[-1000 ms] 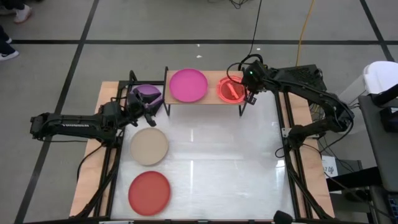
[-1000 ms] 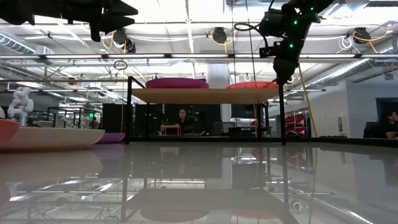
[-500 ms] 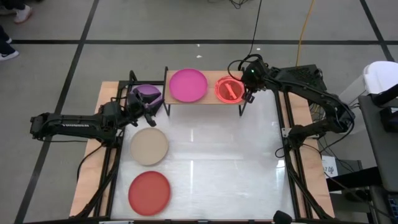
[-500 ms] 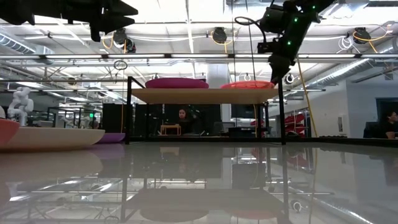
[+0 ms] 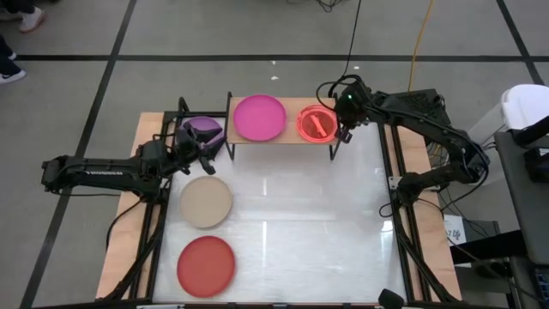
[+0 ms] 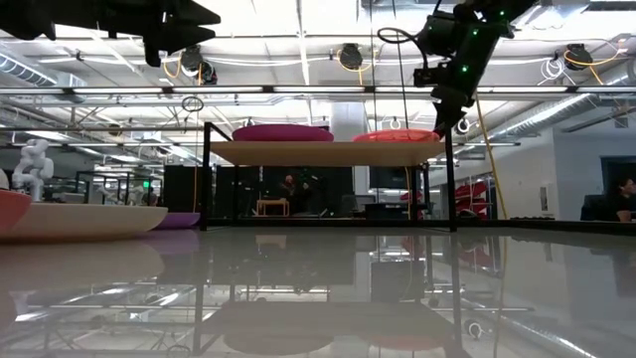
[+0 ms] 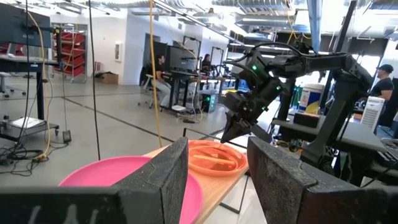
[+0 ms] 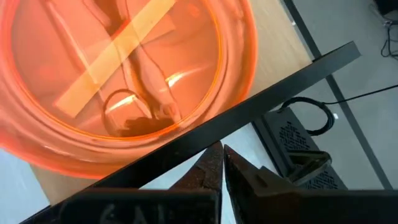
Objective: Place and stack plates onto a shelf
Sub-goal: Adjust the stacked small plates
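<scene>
While no writing shows, the right pincer (image 5: 344,131) hangs pressed together beside the orange plate (image 5: 316,124).

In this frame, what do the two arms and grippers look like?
Both arms are dark, slim and jointed. The right arm carries small green indicator lights and looping black cable near its wrist. The left gripper has broad, flat, matte-black fingers; the right gripper has narrow dark tips.

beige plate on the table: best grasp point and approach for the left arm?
Judging by its pose, pinch the rim of the beige plate: it lies flat on the tabletop, nothing stacked on it. Come from its shelf-facing edge, nearest the open left gripper; a thin raised rim shows in the low view.
</scene>
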### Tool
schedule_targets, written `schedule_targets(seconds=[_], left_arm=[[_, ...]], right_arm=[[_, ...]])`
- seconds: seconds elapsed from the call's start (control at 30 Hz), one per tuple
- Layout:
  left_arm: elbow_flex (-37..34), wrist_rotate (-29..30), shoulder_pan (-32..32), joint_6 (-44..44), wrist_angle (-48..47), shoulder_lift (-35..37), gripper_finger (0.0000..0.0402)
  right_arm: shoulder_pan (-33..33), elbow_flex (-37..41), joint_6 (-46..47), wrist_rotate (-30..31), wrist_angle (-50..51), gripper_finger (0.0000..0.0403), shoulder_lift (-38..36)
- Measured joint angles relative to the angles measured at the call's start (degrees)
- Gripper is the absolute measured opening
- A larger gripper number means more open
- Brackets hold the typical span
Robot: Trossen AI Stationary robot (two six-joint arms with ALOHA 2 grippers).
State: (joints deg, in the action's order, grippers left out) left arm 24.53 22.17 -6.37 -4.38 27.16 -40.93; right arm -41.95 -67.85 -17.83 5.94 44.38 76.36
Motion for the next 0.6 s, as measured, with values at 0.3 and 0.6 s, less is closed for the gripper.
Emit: schedule_targets(seconds=[0.3, 0.6], left_arm=[[0.0, -0.02, 0.0, 0.04, -0.07, 0.0, 0.017], [0.0, -0.02, 0.0, 0.15, -0.19, 0.0, 0.017]], right_arm=[[-3.85, 2.2, -0.09, -5.86, -1.94, 0.0, 0.0], [-9.09, 5.01, 0.62, -18.7, -7.32, 0.0, 0.02]])
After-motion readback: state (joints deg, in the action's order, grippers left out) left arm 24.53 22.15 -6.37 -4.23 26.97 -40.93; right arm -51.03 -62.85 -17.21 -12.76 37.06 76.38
